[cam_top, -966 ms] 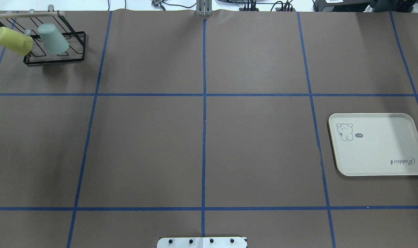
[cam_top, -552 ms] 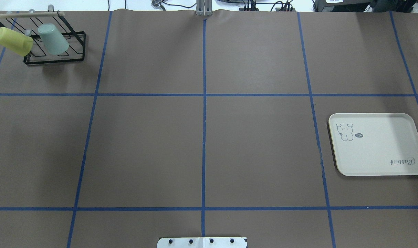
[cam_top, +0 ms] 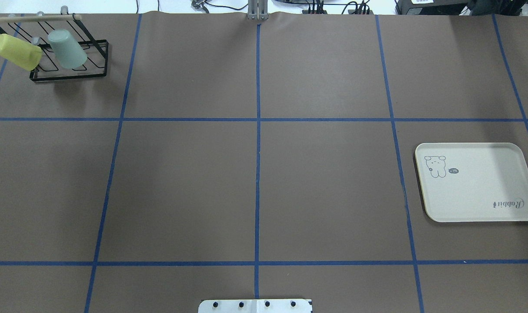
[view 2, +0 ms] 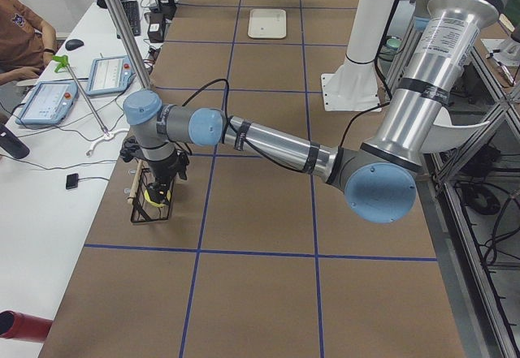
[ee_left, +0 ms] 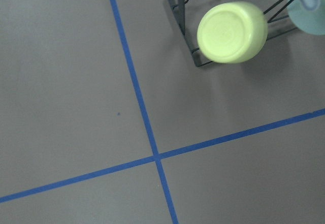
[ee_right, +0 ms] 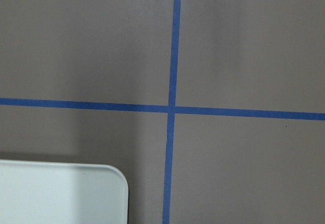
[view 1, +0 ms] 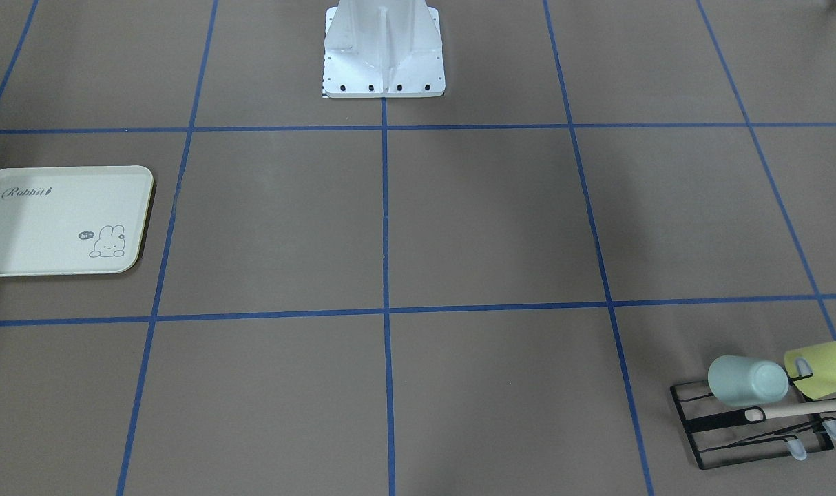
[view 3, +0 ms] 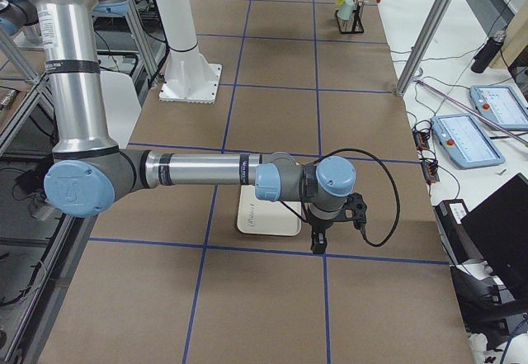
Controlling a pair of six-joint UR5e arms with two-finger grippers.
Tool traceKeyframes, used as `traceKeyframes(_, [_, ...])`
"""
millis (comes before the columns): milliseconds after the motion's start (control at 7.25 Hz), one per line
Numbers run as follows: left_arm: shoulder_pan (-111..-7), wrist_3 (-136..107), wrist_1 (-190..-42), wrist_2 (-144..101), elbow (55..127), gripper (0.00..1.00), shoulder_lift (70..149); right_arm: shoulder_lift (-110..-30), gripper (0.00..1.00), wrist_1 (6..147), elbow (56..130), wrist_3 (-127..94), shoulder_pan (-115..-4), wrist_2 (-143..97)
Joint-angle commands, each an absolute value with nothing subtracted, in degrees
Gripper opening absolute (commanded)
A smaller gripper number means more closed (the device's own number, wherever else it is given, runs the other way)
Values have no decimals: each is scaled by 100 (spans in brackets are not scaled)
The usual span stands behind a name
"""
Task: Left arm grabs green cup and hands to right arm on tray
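The pale mint green cup hangs mouth-down on a black wire rack at the table's far left corner; it also shows in the front view as green cup, and its edge shows in the left wrist view. The cream tray lies bare at the right side. My left gripper hovers just over the rack, seen only in the side view, and it is open. My right gripper hangs by the tray's outer edge; it is open too.
A yellow-green cup hangs on the same rack beside the green one, filling the left wrist view's top. Blue tape lines grid the brown table. The robot's white base plate stands mid-table at the near edge. A person sits beyond the far edge, toward the right.
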State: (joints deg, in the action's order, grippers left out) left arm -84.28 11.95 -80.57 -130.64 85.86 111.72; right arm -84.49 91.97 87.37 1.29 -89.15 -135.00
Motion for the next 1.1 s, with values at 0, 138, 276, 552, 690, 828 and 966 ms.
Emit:
traceKeyframes(0, [-8315,-191,-8550,-13104,8726,100,11241,-8438,100,9193,8771,132,-8912,-13500])
traceKeyframes(138, [-8288,-811,-9274,-13113,8728,100,11163,-8446,100,9193,8789,132,-8912,-13500])
traceKeyframes(276, [-8262,-1374,-9847,-13105,8701,100,11145,-8446,100,9193,8798,132,-8912,-13509])
traceKeyframes(552, [-7955,-2165,-10186,-13069,8692,100,11136,-8438,100,9193,8798,132,-8912,-13500])
traceKeyframes(690, [-7885,-2571,-10369,-13052,8692,100,11144,-8438,100,9193,8815,132,-8912,-13500])
traceKeyframes(828, [-7823,-3106,-10502,-13043,8692,100,11145,-8437,100,9193,8815,123,-8912,-13500])
traceKeyframes(966, [-7648,-3868,-10816,-12930,8701,100,11171,-8437,100,9202,8815,132,-8912,-13500])
